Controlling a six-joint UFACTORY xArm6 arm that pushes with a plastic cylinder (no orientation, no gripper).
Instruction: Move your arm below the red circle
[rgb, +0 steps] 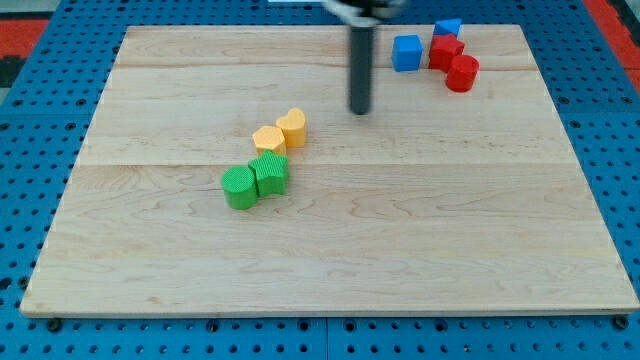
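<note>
There is just the one camera view, looking down on a pale wooden board (330, 260) set on blue pegboard. The red circle (462, 73), a short red cylinder, sits near the view's top right. Touching it on its upper left is a second red block (445, 50), whose shape I cannot make out with certainty. A small blue block (448, 27) sits just above that one, and a blue cube (406, 52) stands just to the left of the red pair.

The rod comes down from the view's top edge, upright, and my tip (360, 111) rests on bare wood, well left of the red circle and a little lower than it. There are no fingers to open or close here; the rod ends plainly and touches no block.

Left of centre, a yellow heart-like block (292, 127) and a second yellow block (269, 139) lie touching, with a green block (270, 174) and a green cylinder (239, 187) just below them.

The spot I judge to be the goal, the bare wood directly under the red circle, lies to the right of my tip. The main risk is drifting upward while travelling right, which would nudge the blue cube or the circle itself. Overshooting toward the board's right edge is a lesser concern.
</note>
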